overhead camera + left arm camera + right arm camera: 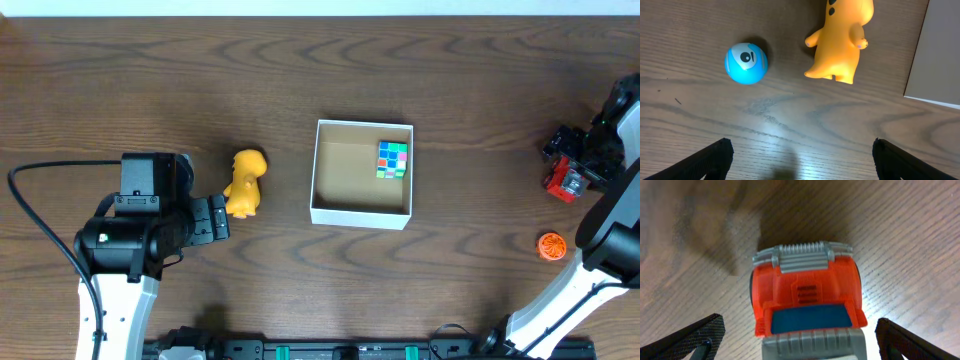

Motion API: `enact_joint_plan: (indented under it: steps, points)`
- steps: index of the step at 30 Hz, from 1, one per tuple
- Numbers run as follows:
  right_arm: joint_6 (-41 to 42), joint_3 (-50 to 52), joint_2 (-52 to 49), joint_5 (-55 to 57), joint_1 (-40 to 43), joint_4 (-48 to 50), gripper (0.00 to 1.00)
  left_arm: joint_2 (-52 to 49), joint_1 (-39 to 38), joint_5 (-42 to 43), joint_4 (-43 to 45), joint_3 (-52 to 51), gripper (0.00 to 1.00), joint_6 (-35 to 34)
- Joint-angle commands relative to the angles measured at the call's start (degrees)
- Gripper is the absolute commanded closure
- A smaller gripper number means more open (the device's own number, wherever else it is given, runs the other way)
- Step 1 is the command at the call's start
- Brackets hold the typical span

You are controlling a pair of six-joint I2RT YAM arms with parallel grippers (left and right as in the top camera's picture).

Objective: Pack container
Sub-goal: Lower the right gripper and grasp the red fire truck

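The container (360, 214), a shallow white box with a brown inside, sits on the dark wooden table (150, 80) about midway between the two arms. A multicoloured cube (392, 160) lies inside the container, in its far right corner. Just left of the container, apart from its wall, a yellow toy figure (245, 183) lies on the table. A blue ball (746, 62) is further left of the container, beyond the figure. The left tool (802, 155) hangs near the figure, jaws wide, holding nothing. Well to the right of the container, the right tool (802, 337) stands wide open over a red toy truck (807, 295), its fingers clear of the truck's sides. A small orange piece (552, 245) lies right of the container, nearer the robot.
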State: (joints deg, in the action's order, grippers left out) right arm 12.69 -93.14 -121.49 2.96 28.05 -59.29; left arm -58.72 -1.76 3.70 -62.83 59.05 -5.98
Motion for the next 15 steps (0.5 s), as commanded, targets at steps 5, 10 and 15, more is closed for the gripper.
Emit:
enact_joint_plan:
  steps: [5,10,15]
  points:
    - [-1.25,1.36,-0.48,-0.26,0.11,1.84,0.01,0.00,0.09,-0.04,-0.11,1.11,0.09,0.26]
    - [-2.29,4.15,-0.48,-1.27,0.11,4.76,0.01,0.00,0.09,-0.02,-0.11,1.11,0.09,0.26]
    - [-2.56,6.10,-0.48,-1.75,0.11,6.99,0.01,0.00,0.09,-0.02,-0.11,1.11,0.09,0.26]
